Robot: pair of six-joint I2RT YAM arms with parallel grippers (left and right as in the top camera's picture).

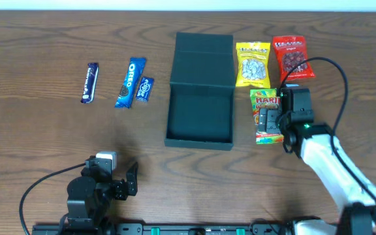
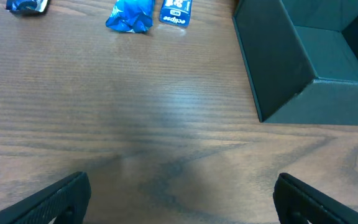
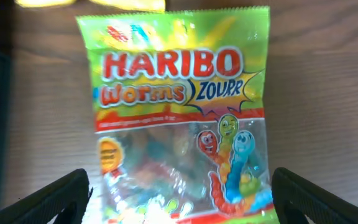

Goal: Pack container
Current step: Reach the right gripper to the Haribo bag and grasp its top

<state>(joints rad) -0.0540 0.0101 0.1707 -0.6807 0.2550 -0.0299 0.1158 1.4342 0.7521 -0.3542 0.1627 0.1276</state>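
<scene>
Table (image 1: 44, 39): brown wood grain; everything below lies on it.
Container (image 1: 200, 111): dark teal-green box, mid-table, lid (image 1: 203, 62) folded back flat on the far side. Interior visible, nothing in it. The left wrist view shows its near corner and wall (image 2: 303, 93) at upper right.
Right gripper (image 1: 271, 119): over the Haribo bag, just right of the container. In the wrist view (image 3: 182, 205) the fingers (image 3: 48, 199) are spread wide, one at each side of the bag's lower half. Nothing clamped; cannot tell if they touch the bag.
Left gripper (image 1: 130, 181): near the front-left edge, well apart from the container. Fingers (image 2: 48, 202) wide apart over bare wood (image 2: 182, 205), holding nothing.
Haribo bag (image 3: 179, 112): green-yellow "Worms Zourr", lying flat, label up.
Yellow packet (image 1: 252, 64): beside the lid, behind the Haribo bag.
Red packet (image 1: 290, 57): just right of the yellow one.
Oreo pack (image 1: 130, 82): blue, left of the container.
Dark bar (image 1: 91, 83): furthest left.
Eclipse pack (image 1: 145, 89): small, blue, just beside the Oreo pack.
</scene>
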